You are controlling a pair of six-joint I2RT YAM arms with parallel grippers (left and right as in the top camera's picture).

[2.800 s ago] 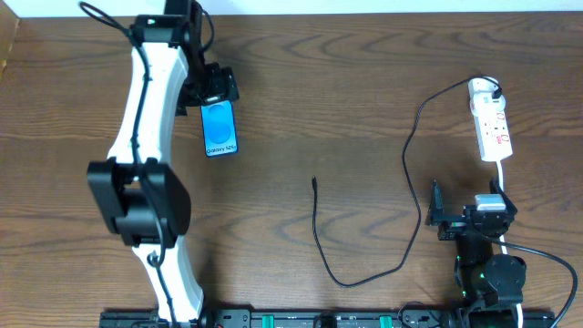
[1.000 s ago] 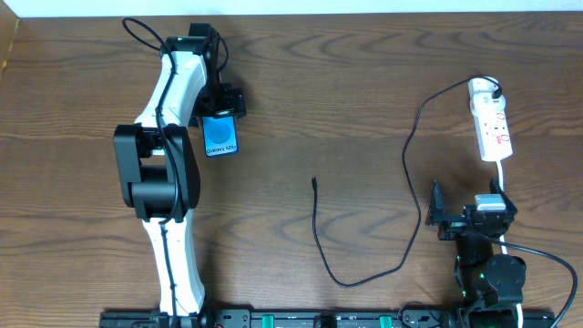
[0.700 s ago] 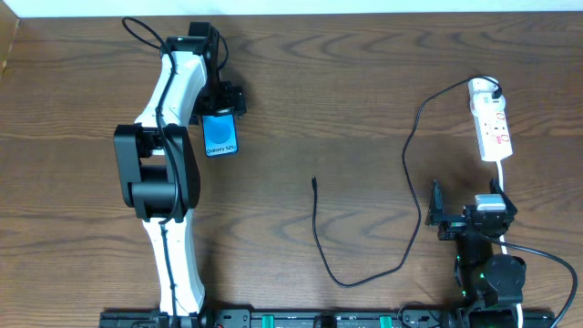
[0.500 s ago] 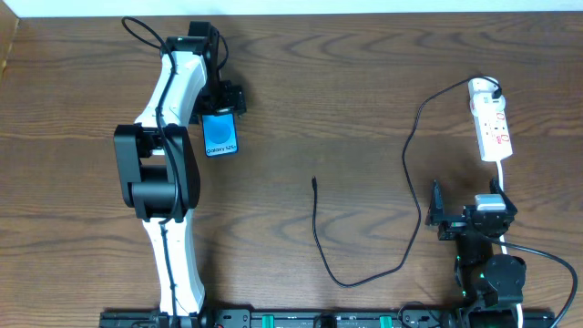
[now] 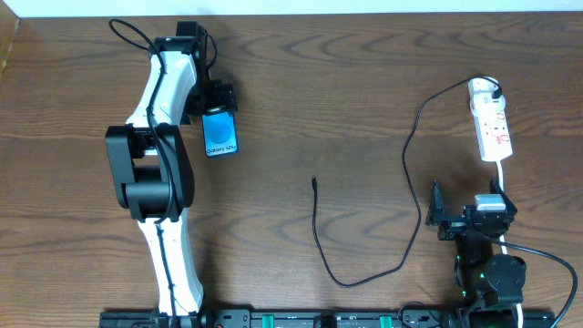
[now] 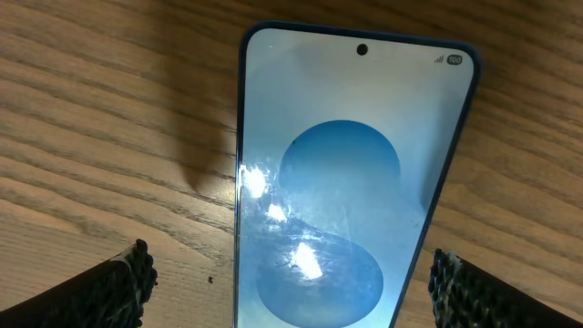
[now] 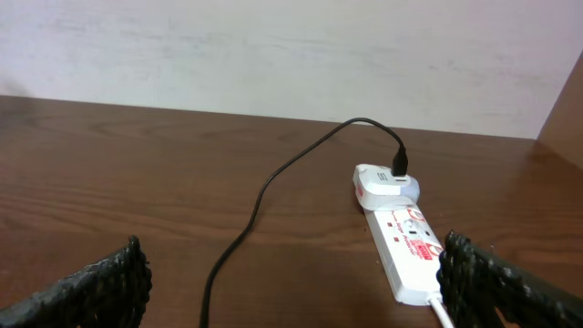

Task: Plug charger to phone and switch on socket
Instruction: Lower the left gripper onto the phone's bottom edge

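1. L claw (image 6: 293,290): spread wide, holding nothing. Its fingers (image 6: 114,290) sit either side of the phone (image 6: 351,182); no contact that the wrist view shows. In the overhead view this pair is upper left of frame, w/ the claw over the phone's upper end.
2. Phone lies flat on the bench (image 5: 364,91), screen up, glowing blue. Long axis runs approx top-to-bottom of the overhead frame. In the wrist view the camera hole is at the end far from the claw, so the port end is prob. the one between the fingers, facing the frame's bottom.
3. Cable (image 5: 315,219): free tip (image 5: 313,181) is mid-frame, lower right of the phone, well apart, pointing up-frame. It drops, loops along bottom centre, then climbs the right side to the plug (image 5: 493,89), seated at the upper end of the power strip (image 5: 493,128).
4. Key relation: the tip is lower right of the phone and the likely port faces down-frame, so phone or cable needs bringing over. L arm is nearer the phone; the tip lies roughly between both arms.
5. R claw (image 7: 296,290): spread wide, empty, lower right of the overhead frame. The strip is above it in frame, so R is the nearer arm for switching on.
6. No containers in view.
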